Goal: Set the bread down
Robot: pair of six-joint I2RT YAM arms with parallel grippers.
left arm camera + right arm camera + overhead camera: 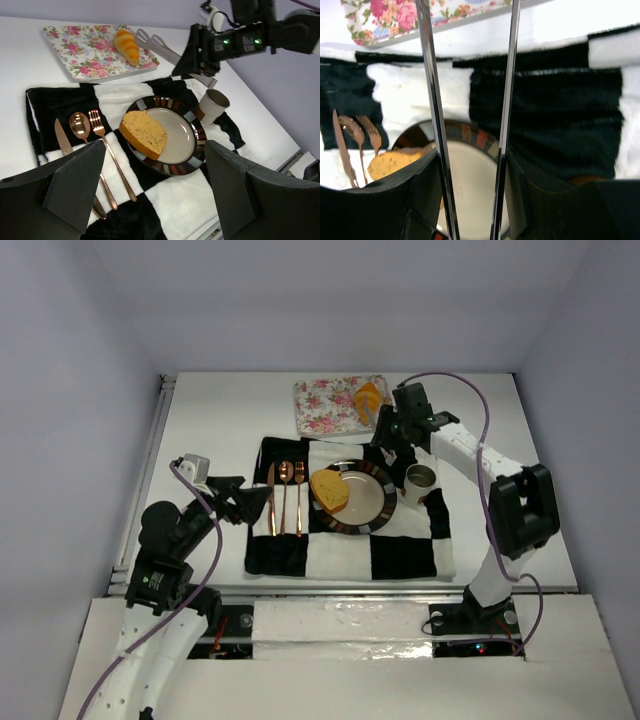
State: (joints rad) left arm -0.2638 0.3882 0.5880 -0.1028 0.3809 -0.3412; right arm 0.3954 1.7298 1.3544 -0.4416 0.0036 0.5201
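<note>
The rounded bread slice (329, 490) lies on the left side of the striped-rim plate (378, 508); it also shows in the left wrist view (144, 131) and the right wrist view (395, 162). The ribbed orange croissant (369, 398) lies on the floral tray (325, 405), also seen in the left wrist view (126, 46). My right gripper (392, 425) holds metal tongs (432, 100), whose open arms (159, 46) reach toward the croissant without touching it. My left gripper (240, 502) is open and empty, high beside the cutlery.
A black-and-white checked mat (400, 555) lies under the plate. A copper knife, spoon and fork (285, 495) lie on its left. A paper cup (419, 480) stands right of the plate, just below my right arm.
</note>
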